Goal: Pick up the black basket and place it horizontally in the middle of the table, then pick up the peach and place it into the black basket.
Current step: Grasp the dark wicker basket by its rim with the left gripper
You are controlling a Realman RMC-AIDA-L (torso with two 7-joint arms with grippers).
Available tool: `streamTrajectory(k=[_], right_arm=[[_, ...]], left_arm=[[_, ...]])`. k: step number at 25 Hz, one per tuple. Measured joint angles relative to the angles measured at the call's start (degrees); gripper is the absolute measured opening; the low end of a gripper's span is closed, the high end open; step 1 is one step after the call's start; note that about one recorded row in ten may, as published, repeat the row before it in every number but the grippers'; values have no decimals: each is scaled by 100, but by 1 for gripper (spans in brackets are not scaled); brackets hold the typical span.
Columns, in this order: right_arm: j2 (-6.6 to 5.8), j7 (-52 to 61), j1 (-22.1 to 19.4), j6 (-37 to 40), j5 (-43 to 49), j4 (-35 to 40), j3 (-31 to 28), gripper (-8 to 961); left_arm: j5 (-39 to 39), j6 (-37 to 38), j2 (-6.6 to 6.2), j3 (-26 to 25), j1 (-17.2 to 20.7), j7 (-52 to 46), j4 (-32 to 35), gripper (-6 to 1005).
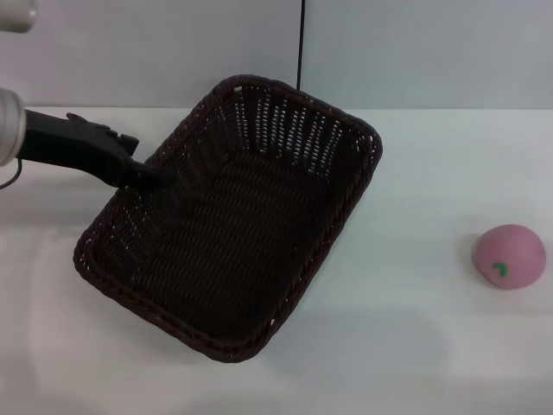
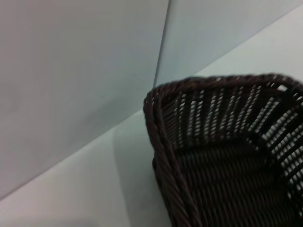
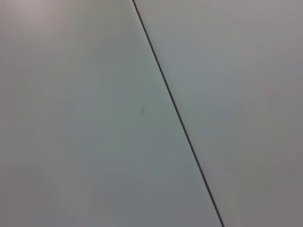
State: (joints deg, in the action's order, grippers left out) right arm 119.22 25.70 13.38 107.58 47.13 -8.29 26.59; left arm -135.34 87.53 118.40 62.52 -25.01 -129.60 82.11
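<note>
The black basket (image 1: 242, 225) lies skewed on the white table (image 1: 415, 354), its long side running from near left to far right. My left gripper (image 1: 149, 177) comes in from the left and is shut on the basket's left rim, its dark fingers merging with the weave. The left wrist view shows a corner of the basket (image 2: 222, 156) close up, with the table below it. The pink peach (image 1: 508, 257) sits alone on the table at the right, well apart from the basket. My right gripper is out of view.
A grey wall with a dark vertical seam (image 1: 300, 43) rises behind the table's far edge. The right wrist view shows only grey panels and a seam (image 3: 175, 113).
</note>
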Motion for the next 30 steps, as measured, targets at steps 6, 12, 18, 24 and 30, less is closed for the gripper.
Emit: streamTrajectory(k=[6,12,18,24,30], right_arm=[[-4,174,42,-1,-2,33,-99,672],[-4,289,132,-47,-2,43,-101,673],[-4,291,192,-117,-6,43,-101,672],[-6,291,282,-356,-6,161,-178,673],[-6,379,341,-370,-7,264,-210,672]], left_arm=[[-464,-121,14,594,-85,-548,-15,734],[-668,-443,22,902,-42,-744,-71,717],[-781,-531,25,955,-74,-855,-135,700],[-968,-573,27,1091,-213,-959,-443,684],[-1003,-671,24,1251,-309,-1083,-580,667]])
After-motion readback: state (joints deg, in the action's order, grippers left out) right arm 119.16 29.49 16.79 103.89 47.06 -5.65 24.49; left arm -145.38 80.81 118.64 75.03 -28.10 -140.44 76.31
